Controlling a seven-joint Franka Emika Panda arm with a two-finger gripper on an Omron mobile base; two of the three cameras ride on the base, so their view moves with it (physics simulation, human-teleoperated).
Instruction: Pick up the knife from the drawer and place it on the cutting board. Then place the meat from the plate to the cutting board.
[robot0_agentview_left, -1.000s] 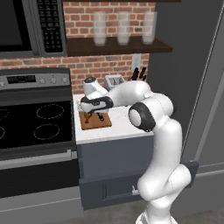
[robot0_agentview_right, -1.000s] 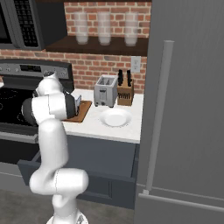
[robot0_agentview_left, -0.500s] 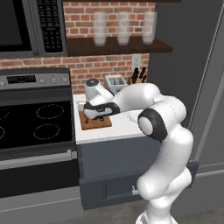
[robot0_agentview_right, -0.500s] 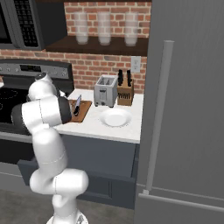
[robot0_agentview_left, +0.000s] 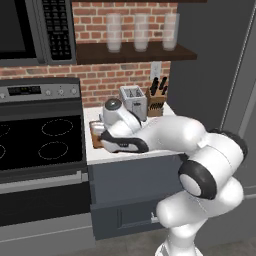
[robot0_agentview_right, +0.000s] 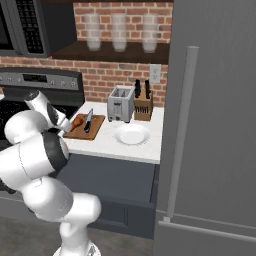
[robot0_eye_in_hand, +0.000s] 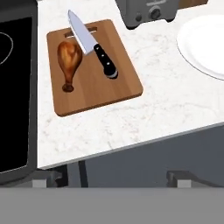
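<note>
Wooden cutting board (robot0_eye_in_hand: 94, 72) holds knife (robot0_eye_in_hand: 91, 43) beside meat (robot0_eye_in_hand: 69, 57).

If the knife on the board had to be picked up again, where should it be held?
By the black handle of the knife, from straight above, pincer closing across its width. It lies flat on the board, handle end clear of the drumstick; the blade is thin and flat.

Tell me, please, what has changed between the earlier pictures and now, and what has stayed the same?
The arm has drawn back from over the cutting board toward the counter's front edge, its elbow swinging lower and toward the robot. Nothing was taken hold of or let go in this span. The knife and the meat stayed side by side on the board, the plate stayed bare, and the drawer stayed open.
</note>
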